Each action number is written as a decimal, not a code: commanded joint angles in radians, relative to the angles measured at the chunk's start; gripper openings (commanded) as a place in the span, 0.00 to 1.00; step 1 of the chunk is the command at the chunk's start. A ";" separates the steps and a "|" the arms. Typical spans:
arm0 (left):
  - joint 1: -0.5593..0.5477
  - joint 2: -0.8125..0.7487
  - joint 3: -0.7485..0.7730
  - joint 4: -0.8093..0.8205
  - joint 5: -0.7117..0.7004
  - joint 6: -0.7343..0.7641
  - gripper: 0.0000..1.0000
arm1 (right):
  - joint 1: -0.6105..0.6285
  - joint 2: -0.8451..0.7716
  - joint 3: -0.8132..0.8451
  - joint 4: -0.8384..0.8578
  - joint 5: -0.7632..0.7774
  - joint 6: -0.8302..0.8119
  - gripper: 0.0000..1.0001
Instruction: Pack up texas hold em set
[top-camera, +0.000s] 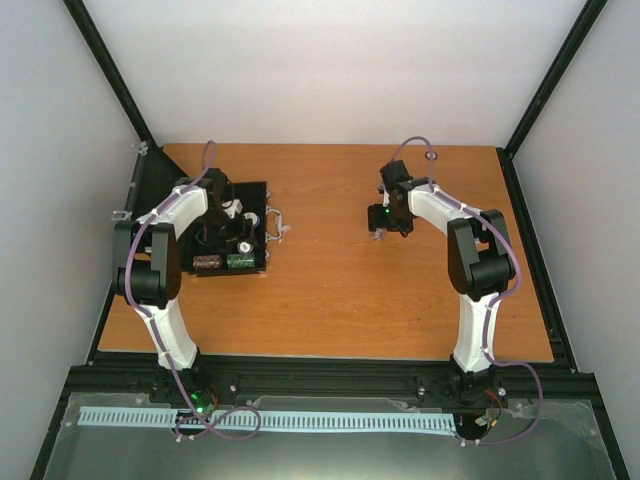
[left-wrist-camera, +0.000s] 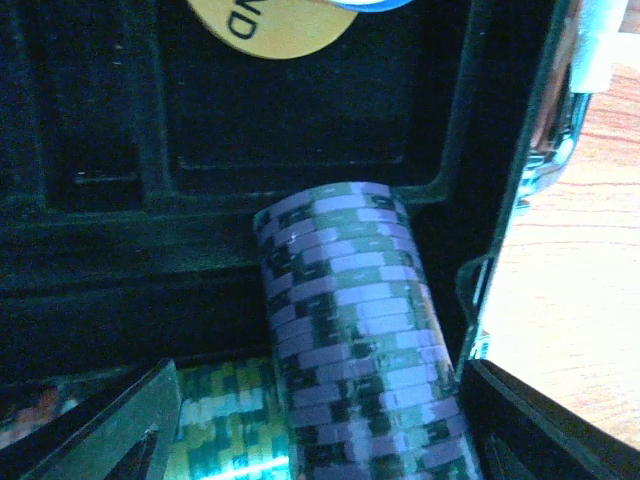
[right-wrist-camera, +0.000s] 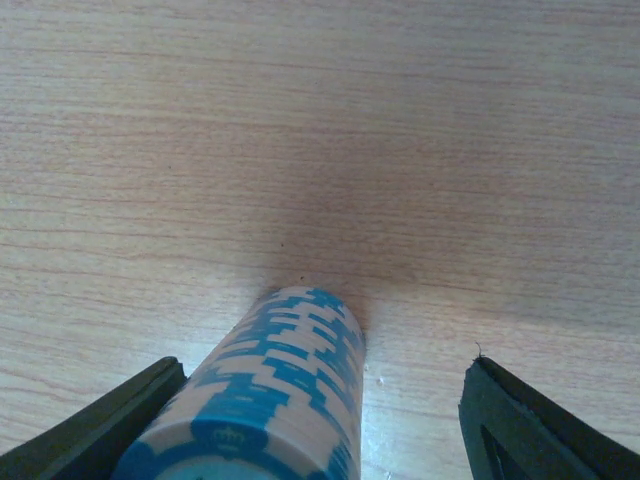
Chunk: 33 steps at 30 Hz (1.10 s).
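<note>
The black case (top-camera: 255, 195) lies open at the table's left. My left gripper (top-camera: 215, 235) reaches down into it. In the left wrist view a purple-and-green striped chip stack (left-wrist-camera: 350, 340) stands in the case's dark tray (left-wrist-camera: 100, 150) between the fingers of the left gripper (left-wrist-camera: 320, 420), which is open. A green-and-yellow stack (left-wrist-camera: 225, 420) lies beside it on the left. A yellow dealer disc (left-wrist-camera: 280, 25) rests further in. My right gripper (top-camera: 383, 222) hangs over bare wood; open, the right gripper (right-wrist-camera: 322, 400) straddles an upright blue-and-white chip stack (right-wrist-camera: 290, 380), which stands nearer its left finger.
The case's silver handle (top-camera: 275, 222) sticks out toward the middle of the wooden table (top-camera: 340, 300). More chip stacks (top-camera: 225, 262) sit along the case's near edge. Black frame rails (top-camera: 520, 200) border the table's sides.
</note>
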 joint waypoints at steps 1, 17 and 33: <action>0.007 -0.046 0.032 -0.045 -0.155 0.038 0.79 | -0.010 -0.021 0.000 0.003 0.017 0.008 0.74; 0.010 -0.121 0.019 -0.095 -0.447 0.039 0.79 | -0.009 -0.010 0.000 0.007 0.004 0.004 0.74; 0.018 -0.163 0.017 -0.095 -0.552 0.002 0.73 | -0.010 -0.029 -0.040 0.023 0.003 -0.006 0.74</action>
